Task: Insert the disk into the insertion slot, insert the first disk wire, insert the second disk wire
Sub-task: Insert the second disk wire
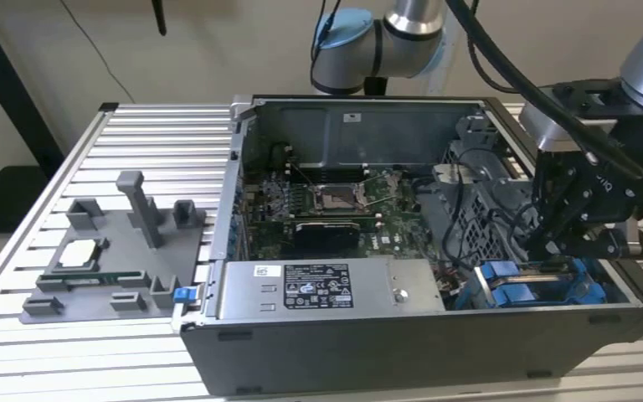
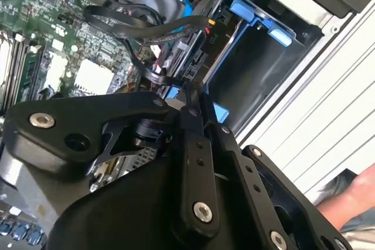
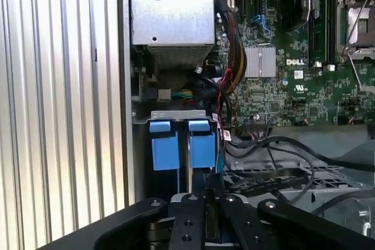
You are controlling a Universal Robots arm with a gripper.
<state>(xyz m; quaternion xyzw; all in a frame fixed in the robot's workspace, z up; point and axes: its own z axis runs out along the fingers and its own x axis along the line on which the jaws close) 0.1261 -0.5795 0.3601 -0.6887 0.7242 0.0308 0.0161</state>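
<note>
The disk sits in its blue carrier (image 1: pixel 511 283) low in the front right corner of the open computer case, inside the insertion slot of the grey drive cage (image 1: pixel 472 219). The carrier's blue tabs (image 3: pixel 165 146) show just beyond my fingertips (image 3: pixel 190 198). My gripper (image 1: pixel 562 244) hangs straight over that corner, its fingers (image 2: pixel 190 115) drawn together at the disk's end. A black flat wire (image 2: pixel 135 27) with a black connector (image 2: pixel 210 32) runs to the disk (image 2: pixel 196 62) there. Whether anything is pinched between the fingers is hidden.
The motherboard (image 1: pixel 333 201) fills the case floor, with the labelled power supply (image 1: pixel 311 289) along the front. A grey fixture (image 1: pixel 110 251) holding a CPU chip (image 1: pixel 81 254) stands on the slatted table (image 1: pixel 131 126) at the exterior view's left. A person's arm (image 2: pixel 351 197) is beside the case.
</note>
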